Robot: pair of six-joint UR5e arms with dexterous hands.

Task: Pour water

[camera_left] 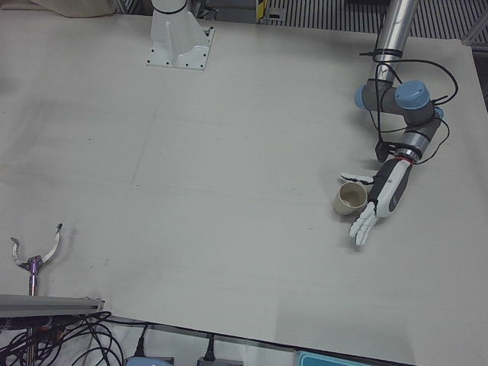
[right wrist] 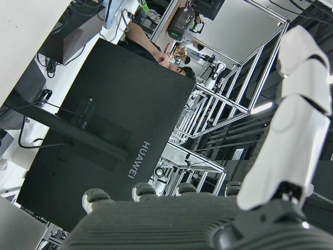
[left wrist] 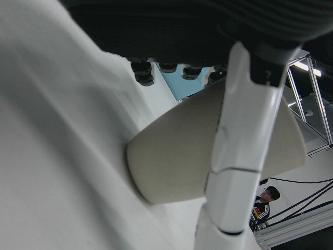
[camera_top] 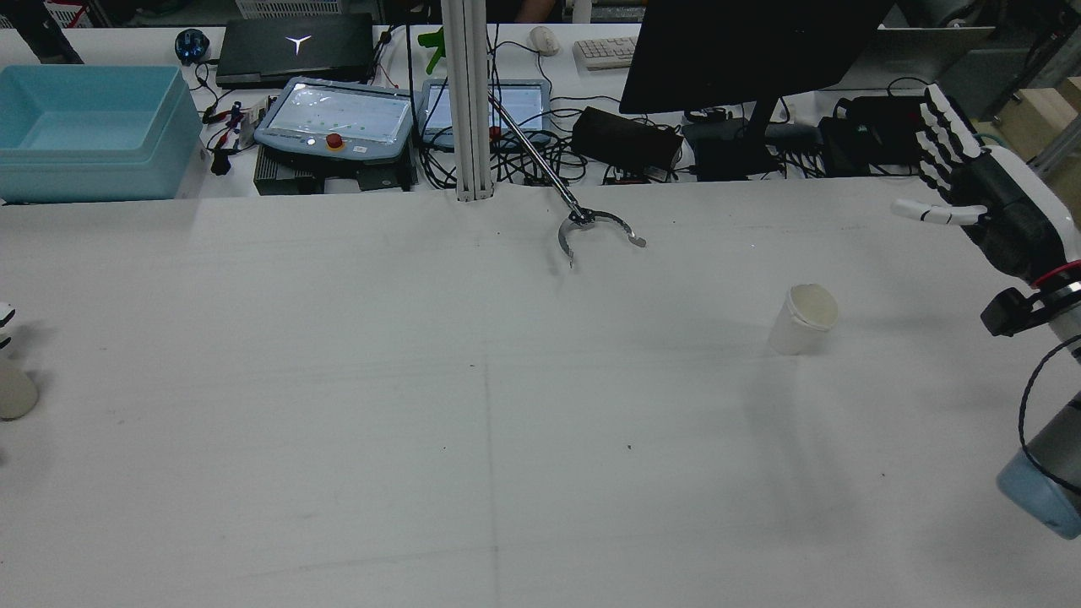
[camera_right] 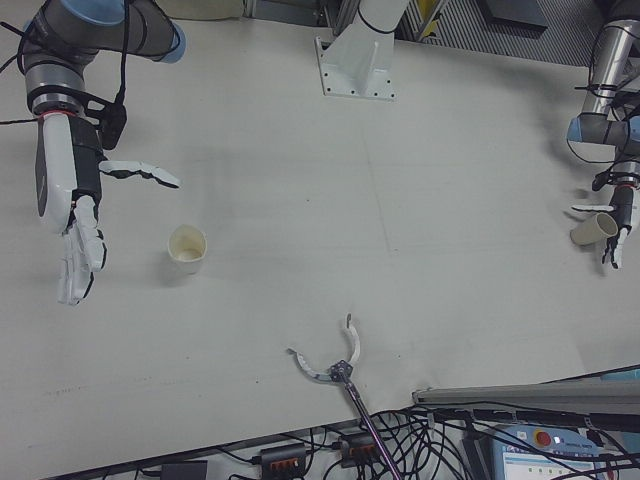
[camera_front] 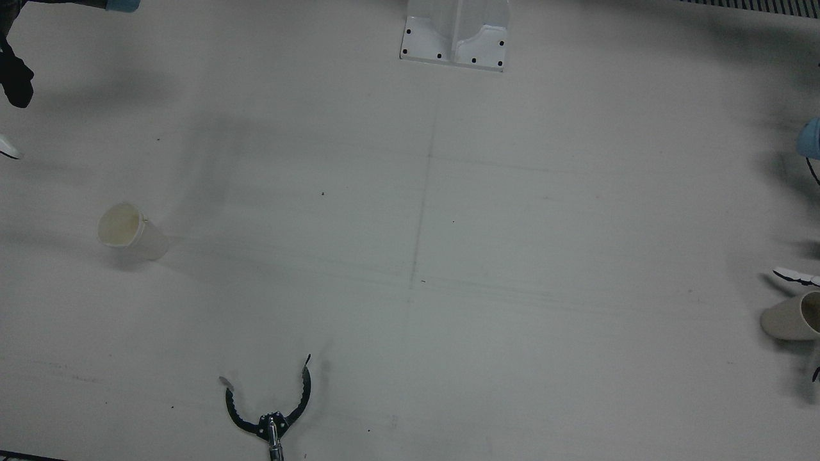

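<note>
Two paper cups on the desk [camera_left: 229, 152]. Left cup [camera_left: 350, 198] sits at right of centre in the left-front view, upright or slightly tilted, mouth up; hard to say which. In the front view it shows at the far right edge, looking tipped with its mouth to the right. Left hand [camera_left: 380, 202] is just beside it on the frame's right, fingers spread and extended toward lower left, thumb reaching across behind the cup. The left hand view shows a finger across the cup wall; contact likely, but not a closed grasp.

Right cup [camera_right: 187, 248] stands upright, left of centre in the right-front view, mouth open. Right hand [camera_right: 70, 215] hangs to its left, well apart, fingers wide and holding nothing.

Judgement: left hand is far nearer its cup; closing there comes first.

Grabber tool [camera_front: 272, 410] lies at bottom centre of the front view, clear of both cups.
</note>
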